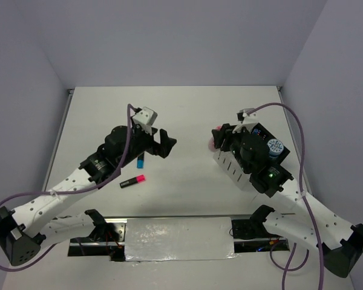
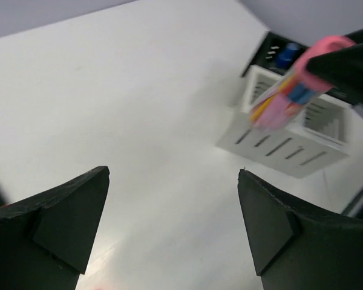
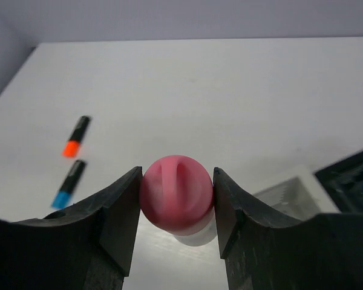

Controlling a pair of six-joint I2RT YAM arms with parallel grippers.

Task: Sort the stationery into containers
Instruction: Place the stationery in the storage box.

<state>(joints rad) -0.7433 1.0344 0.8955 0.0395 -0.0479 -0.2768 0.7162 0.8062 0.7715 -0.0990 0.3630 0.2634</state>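
Right gripper (image 1: 220,140) is seen pinching the pink-capped tube (image 3: 176,192). The pink cap is clamped squarely between both fingers, with the pale body below it. In the left wrist view the tube is seen tilted, cap uppermost, with coloured print down the body. Its lower end is held just left of the white organizer (image 2: 290,151), not yet over it. The tip is not yet inside a compartment.

Left gripper (image 2: 173,181) is spread wide and nothing is held between its fingers. It is held over the counter (image 1: 187,109), left of centre, and pointed toward the organizer, well apart from it.

The organizer is placed on the right side of the counter, partly covered by the right arm. Slotted white walls are seen on its near side and a black compartment (image 1: 265,134) at its far end. One blue round tub (image 1: 274,145) is seen just beside the black compartment; which section it sits in cannot be told.

Still loose on the counter:
- The pink highlighter (image 1: 133,180) is laid flat near the left arm.
- The blue highlighter (image 1: 140,161) is laid just behind it, partly hidden by the left arm.
- The orange highlighter (image 3: 77,136) is picked up only in the right wrist view, just beyond the blue one.
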